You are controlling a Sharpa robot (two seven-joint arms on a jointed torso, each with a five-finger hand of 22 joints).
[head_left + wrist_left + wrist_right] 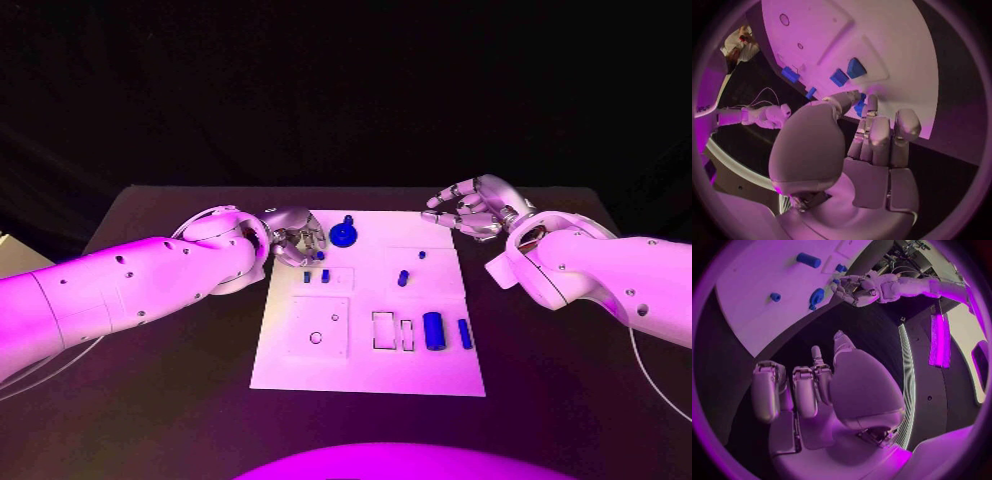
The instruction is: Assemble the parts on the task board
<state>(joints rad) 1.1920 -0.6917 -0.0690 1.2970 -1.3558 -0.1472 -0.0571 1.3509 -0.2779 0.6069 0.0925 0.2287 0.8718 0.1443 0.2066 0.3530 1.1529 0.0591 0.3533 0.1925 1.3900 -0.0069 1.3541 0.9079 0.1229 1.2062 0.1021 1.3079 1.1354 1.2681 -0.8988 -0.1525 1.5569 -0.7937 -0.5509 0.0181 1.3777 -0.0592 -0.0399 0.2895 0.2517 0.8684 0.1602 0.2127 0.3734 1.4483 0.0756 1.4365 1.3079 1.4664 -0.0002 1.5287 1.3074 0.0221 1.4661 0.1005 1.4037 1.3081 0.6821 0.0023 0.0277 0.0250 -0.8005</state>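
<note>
Black tabletop is carrying the white task board (pixel 368 370) at centre. We are judging this an early picking step: our left hand (pixel 296 237) is hovering at the board's ten o'clock edge, fingers curled, beside a round blue part (pixel 343 235). Whether it is pinching anything, we cannot tell. Our right hand (pixel 472 210) is hanging at one o'clock, loosely spread, holding nothing. Next we are needing a clean pinch. Our left wrist view is showing a blue part (pixel 859 104) at the fingertips (pixel 870 100), which our head view is also showing.

Matt white task board (pixel 433 375), glossy plastic parts (pixel 433 330), smooth metallic left hand (pixel 296 236).
</note>
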